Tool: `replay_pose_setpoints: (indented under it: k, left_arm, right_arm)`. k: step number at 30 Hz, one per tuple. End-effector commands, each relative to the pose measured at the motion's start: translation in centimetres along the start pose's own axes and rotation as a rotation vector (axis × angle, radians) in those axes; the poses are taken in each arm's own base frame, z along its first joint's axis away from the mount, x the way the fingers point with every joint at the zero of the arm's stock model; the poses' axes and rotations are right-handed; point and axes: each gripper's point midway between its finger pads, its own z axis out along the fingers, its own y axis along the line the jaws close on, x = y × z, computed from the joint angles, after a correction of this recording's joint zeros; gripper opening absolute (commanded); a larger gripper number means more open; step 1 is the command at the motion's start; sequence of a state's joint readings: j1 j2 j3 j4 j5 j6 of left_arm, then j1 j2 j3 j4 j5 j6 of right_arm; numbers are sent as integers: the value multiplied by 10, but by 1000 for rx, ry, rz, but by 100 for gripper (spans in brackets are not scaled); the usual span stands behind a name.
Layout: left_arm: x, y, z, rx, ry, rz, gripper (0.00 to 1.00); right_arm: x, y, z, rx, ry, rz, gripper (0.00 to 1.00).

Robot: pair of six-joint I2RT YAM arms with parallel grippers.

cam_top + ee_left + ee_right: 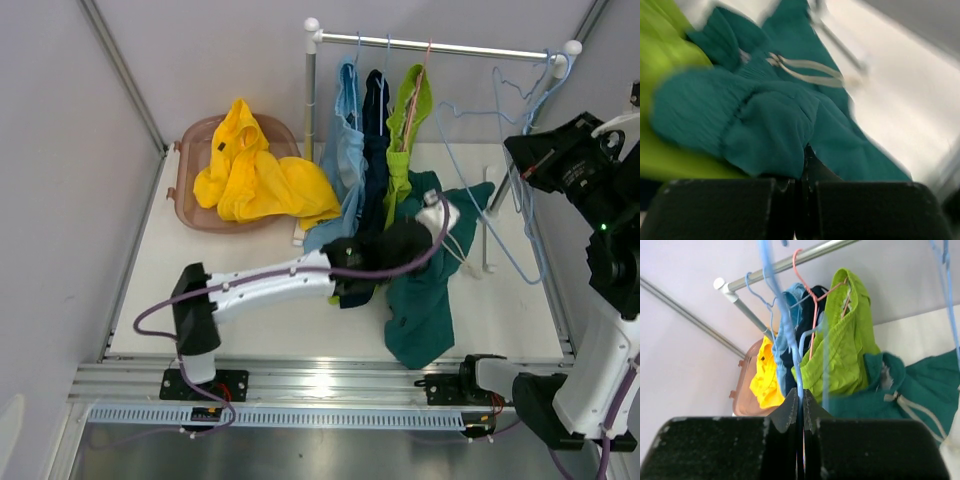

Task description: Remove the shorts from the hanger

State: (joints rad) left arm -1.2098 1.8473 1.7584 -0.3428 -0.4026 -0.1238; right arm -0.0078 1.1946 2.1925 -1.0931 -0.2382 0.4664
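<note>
The dark teal shorts (425, 300) and bright yellow shorts (255, 175) are soft, matt cloth. The rail (440, 45) is glossy metal tube with white plastic end caps (572, 47). The basin (198, 140) is smooth, translucent brown plastic. The blue hanger (799, 382) is smooth wire.

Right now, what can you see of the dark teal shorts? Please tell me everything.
The dark teal shorts are soft cloth with a pale drawstring at the waist. They are held crumpled above the table, below the rail, not hanging from it. Their upper part touches the lime green shorts. The left gripper is shut on a fold of them.
</note>
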Motion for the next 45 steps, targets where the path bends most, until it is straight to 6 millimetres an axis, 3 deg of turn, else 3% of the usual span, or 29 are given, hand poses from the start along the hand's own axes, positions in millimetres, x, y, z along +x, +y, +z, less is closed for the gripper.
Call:
replay_pose_setpoints:
  k: [1,2,4,5,6,7,8,9,12,15,17,18,19,20,21,22,24,26,28,29,31,32,34,35,38,39,42,44,45]
  left_arm:
    - [-41,-28,-115,74,-103,-4,0]
    - [-60,-12,-152,77,-149,-57,0]
    - [-76,12,-197,78,-167,-90,0]
    - [-91,33,-229,72,-217,-118,0]
    - [-91,50,-244,31,-213,-103,0]
    - [-115,69,-270,10,-279,-131,0]
    - [-122,90,-288,-43,-312,-107,0]
    - [-124,121,-296,-175,-324,-100,0]
    - [-147,184,-322,-315,-384,-81,0]
    - [-170,227,-332,-413,-443,-67,0]
    - [-180,242,-328,-463,-439,-20,0]
    - [-197,258,-335,-515,-476,-30,0]
    - [-205,260,-330,-502,-485,-13,0]
    - [-220,276,-348,-548,-547,-33,0]
    - [-224,284,-345,-561,-555,-39,0]
    - [-226,291,-324,-566,-535,-50,0]
    - [-240,321,-332,-644,-598,-78,0]
    - [-247,333,-309,-607,-616,-92,0]
    - [-260,356,-311,-625,-676,-104,0]
    - [-256,374,-289,-615,-653,-97,0]
    - [-268,388,-285,-601,-707,-103,0]
    - [-265,399,-269,-586,-707,-127,0]
    - [-267,419,-261,-591,-734,-130,0]
    - [-257,433,-239,-602,-702,-133,0]
    - [-236,472,-216,-683,-662,-162,0]
    - [-218,489,-195,-696,-615,-193,0]
    - [-170,521,-162,-769,-501,-275,0]
    - [-132,532,-139,-801,-408,-307,6]
    - [-124,535,-135,-816,-388,-315,12]
  right_arm:
    - [-2,-25,52,73,29,-25,0]
    - [-2,-32,68,88,39,-21,0]
    - [-15,-35,81,94,-1,-28,0]
    - [-15,-42,96,111,8,-24,0]
    - [-22,-46,103,120,-17,-24,0]
    - [-26,-48,109,127,-27,-23,0]
    - [-30,-53,121,135,-40,-22,0]
    - [-32,-56,127,142,-44,-20,0]
    - [-39,-65,146,157,-56,-18,0]
    - [-46,-70,156,162,-71,-21,0]
    - [-50,-72,158,167,-81,-20,0]
    - [-51,-73,158,168,-86,-22,0]
    - [-52,-74,160,171,-87,-23,0]
    - [-52,-76,160,175,-88,-24,0]
    - [-51,-77,162,177,-86,-23,0]
    - [-49,-80,165,180,-80,-24,0]
    - [-46,-83,170,179,-72,-19,0]
    - [-38,-88,180,176,-45,-12,0]
    - [-33,-92,187,180,-28,-7,0]
    - [-30,-95,191,182,-21,-8,0]
    - [-26,-99,196,188,-10,-8,0]
    - [-23,-102,201,190,1,-6,0]
    - [-18,-106,206,192,15,-4,0]
    - [-12,-110,212,189,28,1,0]
    - [-1,-114,220,181,54,10,0]
    - [5,-118,222,188,71,14,0]
    - [13,-122,226,190,87,26,0]
    - [15,-123,226,188,89,24,0]
    - [15,-123,224,189,88,24,0]
